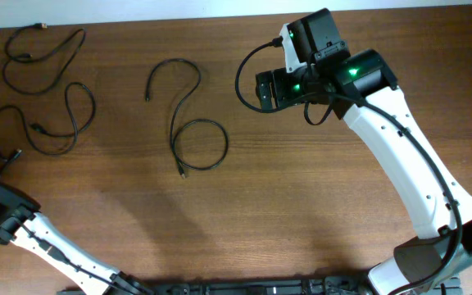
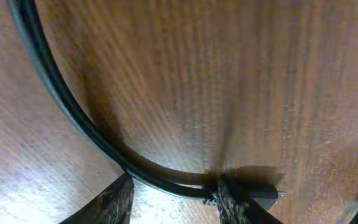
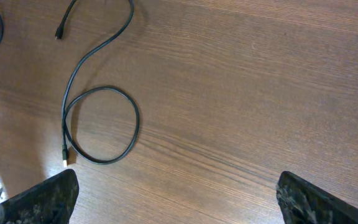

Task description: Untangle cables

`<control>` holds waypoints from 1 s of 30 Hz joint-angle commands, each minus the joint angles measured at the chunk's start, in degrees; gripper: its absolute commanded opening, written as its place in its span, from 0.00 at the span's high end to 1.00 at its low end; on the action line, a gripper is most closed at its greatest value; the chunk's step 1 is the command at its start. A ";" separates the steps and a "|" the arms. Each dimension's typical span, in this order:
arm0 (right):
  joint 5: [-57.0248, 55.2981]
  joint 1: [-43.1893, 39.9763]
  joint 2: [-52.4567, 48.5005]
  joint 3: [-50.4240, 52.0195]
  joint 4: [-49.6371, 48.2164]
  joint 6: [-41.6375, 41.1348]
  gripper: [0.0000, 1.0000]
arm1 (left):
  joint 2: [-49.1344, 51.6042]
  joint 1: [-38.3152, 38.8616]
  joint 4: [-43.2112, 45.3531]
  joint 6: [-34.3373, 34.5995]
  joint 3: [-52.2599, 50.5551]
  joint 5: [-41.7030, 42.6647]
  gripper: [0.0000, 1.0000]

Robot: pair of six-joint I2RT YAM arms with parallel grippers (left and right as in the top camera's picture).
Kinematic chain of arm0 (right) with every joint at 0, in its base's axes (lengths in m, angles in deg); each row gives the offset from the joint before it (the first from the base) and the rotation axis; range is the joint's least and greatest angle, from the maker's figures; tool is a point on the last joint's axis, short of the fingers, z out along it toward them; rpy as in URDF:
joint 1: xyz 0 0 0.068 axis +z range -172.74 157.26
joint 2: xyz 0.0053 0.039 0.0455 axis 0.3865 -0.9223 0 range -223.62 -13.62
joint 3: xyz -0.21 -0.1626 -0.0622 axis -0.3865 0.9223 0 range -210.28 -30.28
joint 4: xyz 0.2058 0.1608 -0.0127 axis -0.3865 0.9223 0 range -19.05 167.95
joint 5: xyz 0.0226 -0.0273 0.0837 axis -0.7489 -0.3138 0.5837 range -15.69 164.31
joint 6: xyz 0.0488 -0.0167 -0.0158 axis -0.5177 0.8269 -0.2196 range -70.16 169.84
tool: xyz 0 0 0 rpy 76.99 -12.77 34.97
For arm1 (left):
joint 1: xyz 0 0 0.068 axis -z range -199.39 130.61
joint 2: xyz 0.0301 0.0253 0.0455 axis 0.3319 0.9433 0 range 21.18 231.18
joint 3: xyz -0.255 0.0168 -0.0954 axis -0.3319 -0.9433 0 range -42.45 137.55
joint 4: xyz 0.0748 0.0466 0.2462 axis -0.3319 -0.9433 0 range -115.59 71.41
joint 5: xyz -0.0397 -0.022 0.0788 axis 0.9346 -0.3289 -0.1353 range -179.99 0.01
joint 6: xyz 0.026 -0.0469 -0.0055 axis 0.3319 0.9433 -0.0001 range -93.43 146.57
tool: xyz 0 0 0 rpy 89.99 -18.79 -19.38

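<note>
Three separate thin black cables lie on the wooden table. One loops at the far left (image 1: 43, 51), one lies below it (image 1: 65, 123), and one S-shaped cable with a closed loop sits in the middle (image 1: 188, 123). My left gripper (image 1: 2, 157) is at the table's left edge. In the left wrist view its fingers (image 2: 173, 208) are apart and low over a cable (image 2: 73, 115), whose plug end (image 2: 267, 197) lies by the right finger. My right gripper (image 1: 262, 88) hovers right of the middle cable, wide open and empty (image 3: 176, 199). That cable's loop (image 3: 101, 124) is to the left of it.
The white right arm (image 1: 400, 156) reaches in from the bottom right, with its own thicker black cable (image 1: 248, 65) looping at the wrist. The left arm (image 1: 47, 246) comes in from the bottom left. Bare wood (image 1: 301, 205) fills the centre and right.
</note>
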 commanded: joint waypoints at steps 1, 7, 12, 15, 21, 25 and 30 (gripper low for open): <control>0.31 -0.15 0.52 0.37 -0.07 -0.46 0.01 | 5.66 2.78 3.32 -0.74 -1.09 1.90 0.55; 0.31 -0.15 0.52 0.37 -0.28 -0.46 0.01 | 2.93 4.02 -0.50 1.53 16.06 7.30 0.49; 0.33 -0.15 0.52 0.37 -0.72 -0.46 0.01 | 0.70 11.28 -2.84 0.20 16.02 20.17 0.50; 0.33 -0.15 0.52 0.37 -0.24 -0.46 0.01 | 0.70 19.54 -0.90 -2.43 16.02 14.86 0.49; 0.33 -0.15 0.52 0.37 0.44 -0.46 0.01 | 0.72 26.75 -0.09 -2.36 15.87 -3.89 0.52; 0.33 -0.15 0.52 0.37 0.44 -0.46 0.01 | 0.72 23.54 -4.50 -1.51 15.87 -4.83 0.73; 0.33 -0.15 0.52 0.37 0.46 -0.46 0.01 | 0.72 20.48 -5.62 0.68 13.49 -6.54 0.78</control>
